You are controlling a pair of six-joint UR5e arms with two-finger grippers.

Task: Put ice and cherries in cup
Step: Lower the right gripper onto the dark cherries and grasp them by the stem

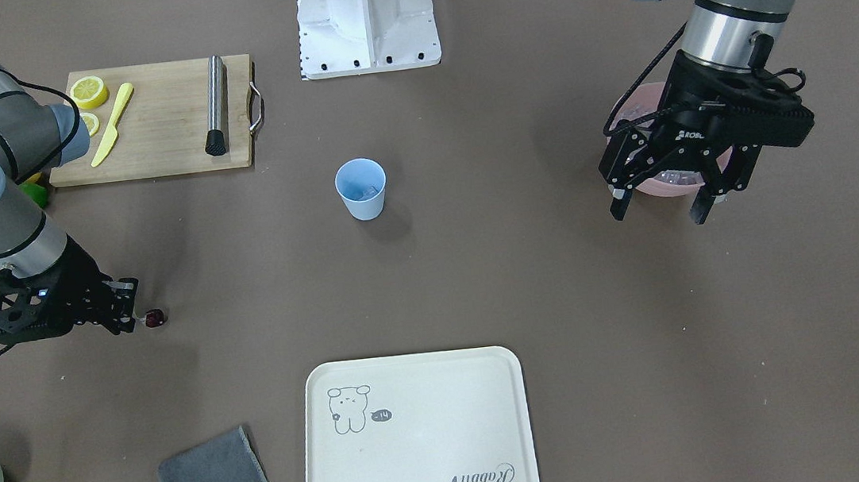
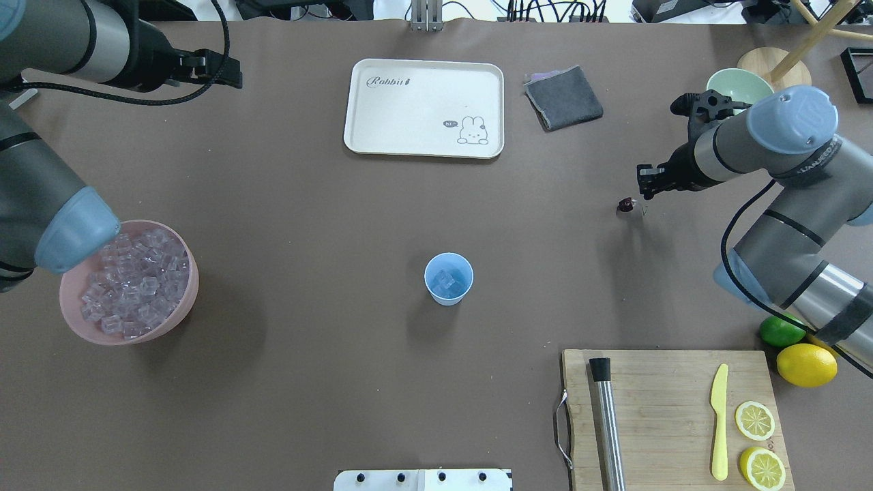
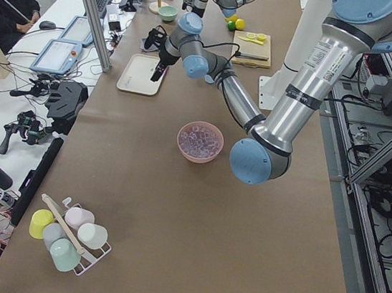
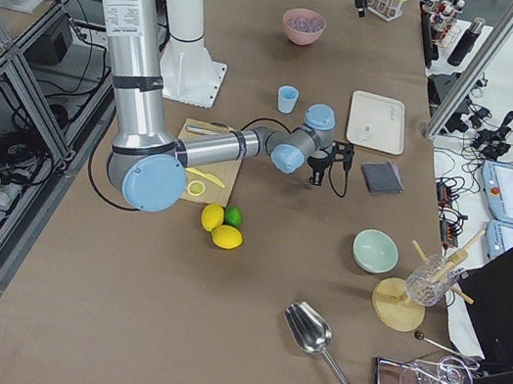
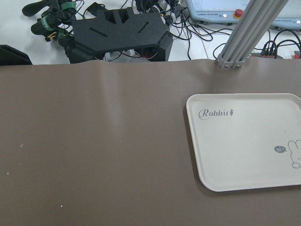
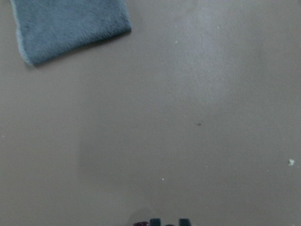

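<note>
The light-blue cup (image 2: 448, 278) stands mid-table with a few ice cubes in it; it also shows in the front view (image 1: 361, 188). More ice (image 2: 133, 283) fills the pink bowl (image 2: 184, 310) at the left. The dark red cherries (image 2: 626, 204) are at the tip of my right gripper (image 2: 644, 187), which is low over the table with its jaws nearly together, on the stems as far as I can see. The cherries (image 1: 156, 318) sit just beyond its fingertips (image 1: 132, 314). My left gripper (image 1: 661, 205) is open and empty, raised beyond the pink bowl (image 1: 663, 186).
A cream tray (image 2: 423, 109) and a grey cloth (image 2: 563, 97) lie on the far side. A cutting board (image 2: 672, 416) with a metal muddler, yellow knife and lemon halves is near right, next to two lemons (image 2: 806, 364) and a lime (image 2: 779, 331). A pale green bowl (image 2: 736, 85) is far right.
</note>
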